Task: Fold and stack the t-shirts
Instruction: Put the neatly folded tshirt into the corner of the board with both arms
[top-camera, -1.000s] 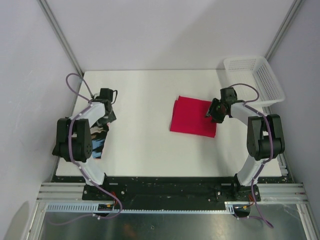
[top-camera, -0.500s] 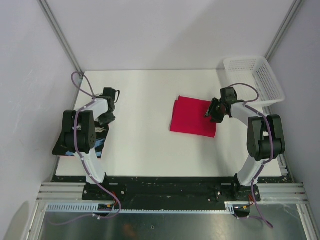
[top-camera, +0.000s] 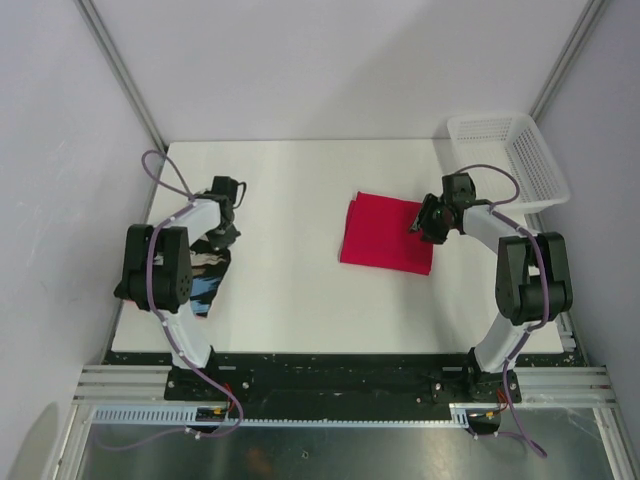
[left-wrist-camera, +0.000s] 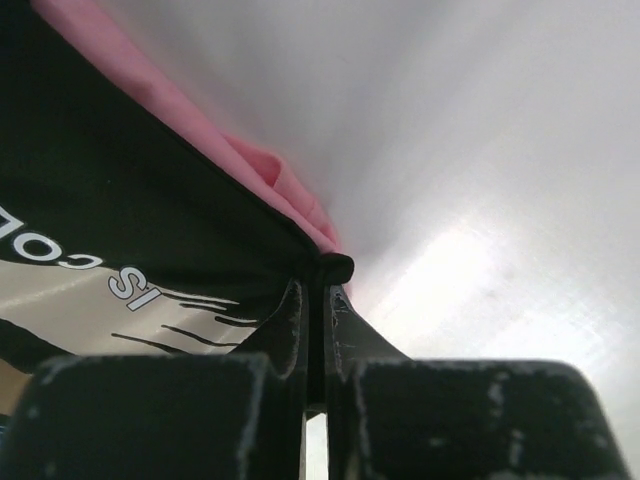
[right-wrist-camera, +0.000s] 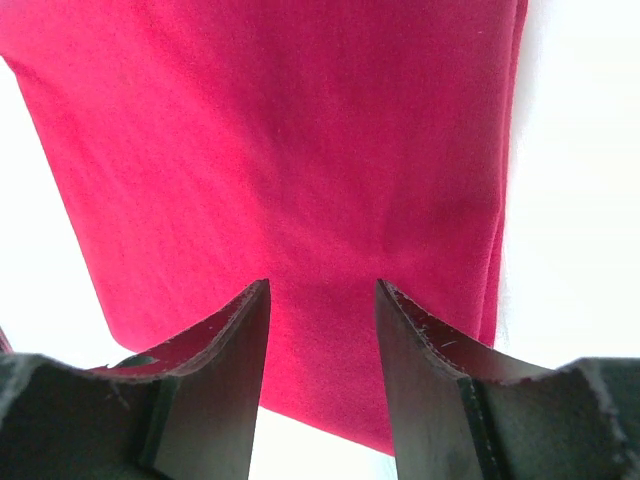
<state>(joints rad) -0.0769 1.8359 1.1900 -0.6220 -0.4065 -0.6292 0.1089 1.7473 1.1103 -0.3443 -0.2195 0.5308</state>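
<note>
- Top external view: the left arm (top-camera: 160, 270) is folded back on itself at the table's (top-camera: 290, 190) left edge. Its forearm reaches away from the base, and the left gripper (top-camera: 222, 238) points down at the far end of the black shirt (top-camera: 205, 282).
- The right arm (top-camera: 528, 275) stands upright at the right edge, forearm reaching inward, with the right gripper (top-camera: 426, 222) over the right side of the crimson shirt (top-camera: 383, 232).
- The crimson shirt is a flat folded rectangle of smooth plain cloth, right of the table's centre and well apart from the black one.
- The black shirt lies mostly smooth, showing white lettering and a tan panel, with a pale pink layer (left-wrist-camera: 275, 180) along its hem.
- A white mesh basket (top-camera: 520, 150) sits at the far right corner.
- Left wrist view: the left gripper's (left-wrist-camera: 322, 288) jaws are pressed together, pinching the rolled hem of the black shirt (left-wrist-camera: 120, 190) at their tips.
- Right wrist view: the right gripper's (right-wrist-camera: 322, 290) jaws stand spread, empty, with the crimson shirt (right-wrist-camera: 300, 140) filling the gap between and beyond them.
</note>
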